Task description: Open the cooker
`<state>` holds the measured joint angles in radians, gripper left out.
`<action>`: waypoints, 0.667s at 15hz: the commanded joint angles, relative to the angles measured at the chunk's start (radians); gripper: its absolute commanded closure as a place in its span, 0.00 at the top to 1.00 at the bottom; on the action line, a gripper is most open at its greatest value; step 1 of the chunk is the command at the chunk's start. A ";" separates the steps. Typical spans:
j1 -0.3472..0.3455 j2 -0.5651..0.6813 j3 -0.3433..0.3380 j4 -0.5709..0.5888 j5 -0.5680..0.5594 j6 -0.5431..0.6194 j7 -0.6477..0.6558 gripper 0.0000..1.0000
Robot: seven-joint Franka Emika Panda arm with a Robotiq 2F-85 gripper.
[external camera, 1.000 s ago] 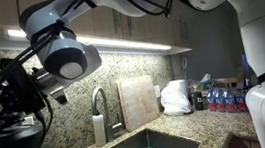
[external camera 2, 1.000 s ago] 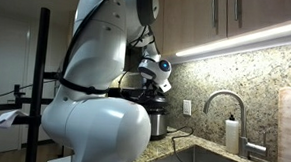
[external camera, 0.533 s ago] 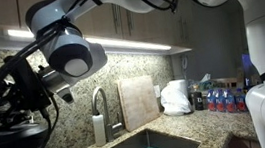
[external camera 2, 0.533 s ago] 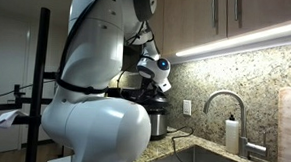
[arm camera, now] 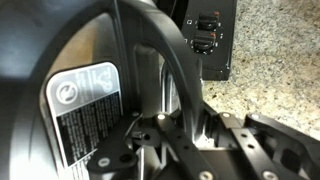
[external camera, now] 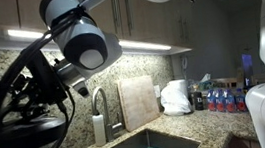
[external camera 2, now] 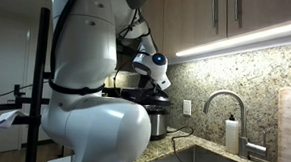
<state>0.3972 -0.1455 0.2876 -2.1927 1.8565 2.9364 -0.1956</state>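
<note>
In an exterior view, the cooker (external camera 2: 155, 122) stands on the granite counter (external camera 2: 187, 143), left of the faucet (external camera 2: 219, 103). The gripper (arm camera: 165, 118) is clenched at the dark lid (arm camera: 60, 40), probably to lift it; the lid is in its grasp.

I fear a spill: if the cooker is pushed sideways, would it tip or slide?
The cooker looks squat and wide, so it would probably slide rather than tip. It looks glossy in the wrist view, so it may be slippery to grip. The stone counter looks smooth, so likely little would slow it.
</note>
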 commanded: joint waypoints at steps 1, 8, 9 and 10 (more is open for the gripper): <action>0.007 -0.128 0.000 -0.077 0.047 0.036 0.027 0.02; 0.050 -0.310 0.013 -0.211 0.057 0.150 0.110 0.02; 0.060 -0.333 0.011 -0.229 0.055 0.165 0.126 0.02; 0.069 -0.351 0.008 -0.243 0.052 0.182 0.143 0.02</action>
<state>0.4402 -0.3854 0.2990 -2.3849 1.8887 3.0773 -0.1132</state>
